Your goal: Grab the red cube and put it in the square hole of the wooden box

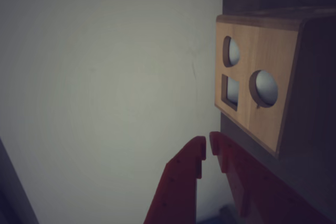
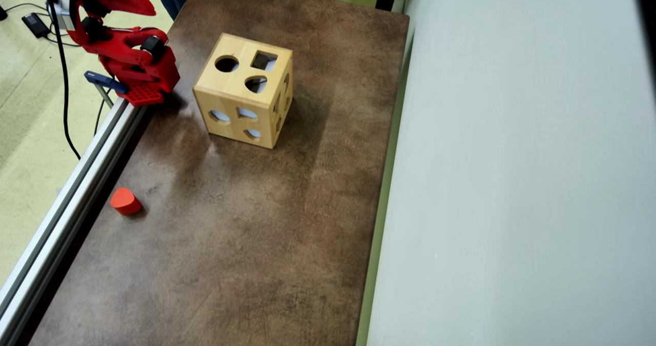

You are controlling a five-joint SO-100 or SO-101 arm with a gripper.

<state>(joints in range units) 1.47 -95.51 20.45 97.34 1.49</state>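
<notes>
A mottled dark-brown tabletop (image 2: 246,243) fills the middle of the overhead view, its surface worn in paler streaks. An aluminium rail (image 2: 61,207) runs along its left edge. Beyond the rail lies a pale yellow-green floor (image 2: 25,130), where black cables (image 2: 64,110) trail. Along the tabletop's right edge stands a plain grey-white wall (image 2: 512,182), which also fills most of the dim wrist view.

Brown table (image 2: 246,243) bears the wooden box (image 2: 243,97) and orange-red rounded block (image 2: 125,201)
</notes>
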